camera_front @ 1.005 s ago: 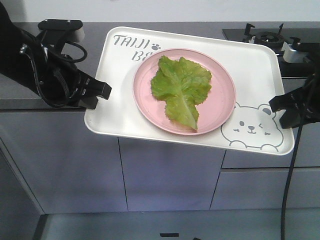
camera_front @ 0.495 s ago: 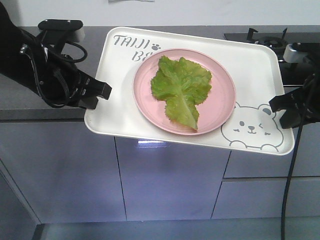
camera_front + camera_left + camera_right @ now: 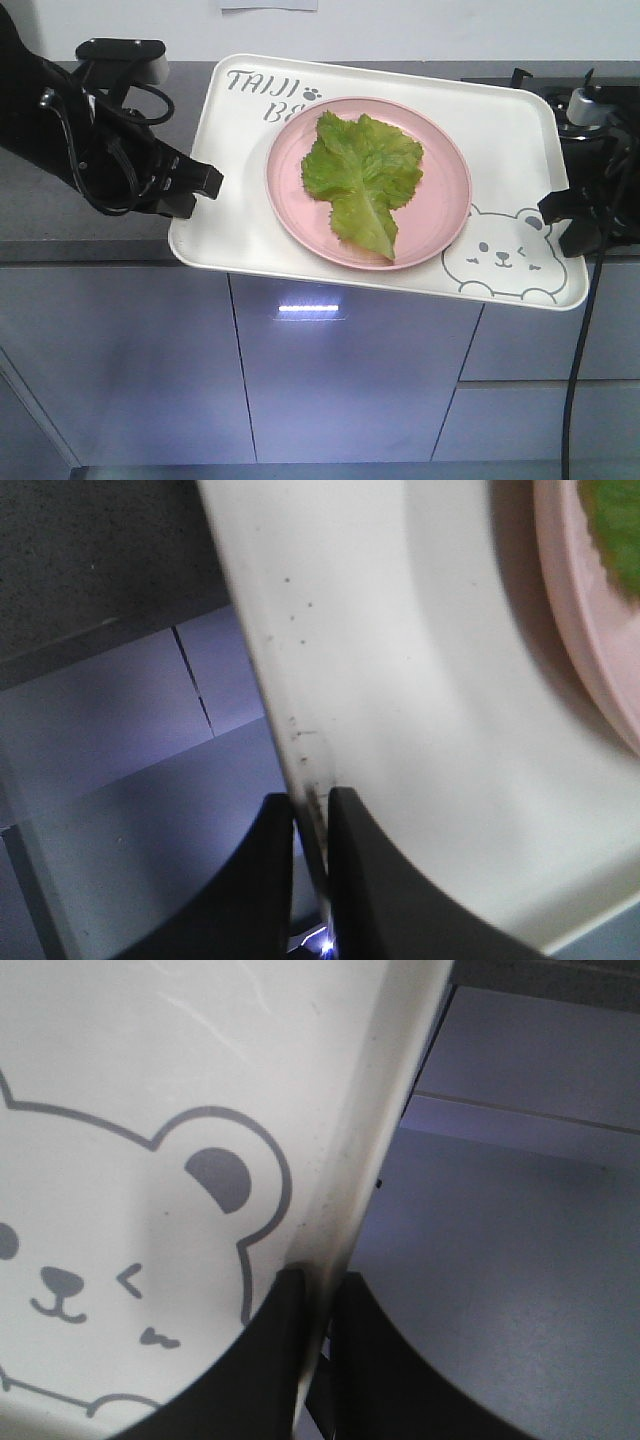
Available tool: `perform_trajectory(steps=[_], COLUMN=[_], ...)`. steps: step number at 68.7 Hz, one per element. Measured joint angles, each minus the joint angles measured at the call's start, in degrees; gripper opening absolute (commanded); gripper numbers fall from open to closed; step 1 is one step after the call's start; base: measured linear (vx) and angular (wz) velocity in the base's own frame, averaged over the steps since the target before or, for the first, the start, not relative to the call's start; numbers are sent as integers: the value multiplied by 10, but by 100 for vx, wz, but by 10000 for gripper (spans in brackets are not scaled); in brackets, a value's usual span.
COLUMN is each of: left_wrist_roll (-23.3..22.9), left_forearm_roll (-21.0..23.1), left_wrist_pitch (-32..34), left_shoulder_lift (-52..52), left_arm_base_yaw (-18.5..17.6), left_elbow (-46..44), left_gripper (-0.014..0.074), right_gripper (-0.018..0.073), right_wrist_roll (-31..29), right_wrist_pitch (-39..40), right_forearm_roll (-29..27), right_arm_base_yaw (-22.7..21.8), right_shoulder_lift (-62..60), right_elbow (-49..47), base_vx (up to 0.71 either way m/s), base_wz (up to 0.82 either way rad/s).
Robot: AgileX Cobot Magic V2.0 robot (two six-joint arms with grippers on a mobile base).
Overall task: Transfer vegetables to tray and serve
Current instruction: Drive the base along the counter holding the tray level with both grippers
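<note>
Lettuce leaf (image 3: pixel 363 180) lies flat on the pink plate (image 3: pixel 440 222) at the middle of the tray (image 3: pixel 235 225), its rib running from the tray's far edge toward its near edge. The tray's long axis spans the two arms. The left gripper (image 3: pixel 312 825) is pinched narrow on the tray's left rim and the right gripper (image 3: pixel 318 1310) on its right rim, so the leaf sits between them, about midway. Serving likely hinges on both ends travelling level.

The left gripper (image 3: pixel 312 808) pinches the speckled rim of the cream-white tray (image 3: pixel 430 740) between its two black fingers (image 3: pixel 262 880), with the pink plate (image 3: pixel 590 670) and a sliver of green lettuce (image 3: pixel 618 520) at upper right, dark countertop (image 3: pixel 90 550) and grey cabinet doors (image 3: pixel 110 740) beyond.
</note>
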State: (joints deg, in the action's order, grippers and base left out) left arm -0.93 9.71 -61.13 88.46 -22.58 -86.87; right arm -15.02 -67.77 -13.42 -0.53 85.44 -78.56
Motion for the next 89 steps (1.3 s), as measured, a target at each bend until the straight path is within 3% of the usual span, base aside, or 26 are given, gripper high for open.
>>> perform_trajectory(steps=[89], left_wrist_roll=[0], left_forearm_roll=[0], left_wrist_pitch=[0], left_shoulder_lift=[0], left_arm_base_yaw=[0], left_elbow=[0], left_gripper=[-6], right_gripper=[4], right_wrist_roll=[0], right_wrist_pitch=[0], right_forearm_roll=[0], right_arm_base_yaw=[0], right_shoulder_lift=[0], right_elbow=[0], base_vx=[9], base_wz=[4])
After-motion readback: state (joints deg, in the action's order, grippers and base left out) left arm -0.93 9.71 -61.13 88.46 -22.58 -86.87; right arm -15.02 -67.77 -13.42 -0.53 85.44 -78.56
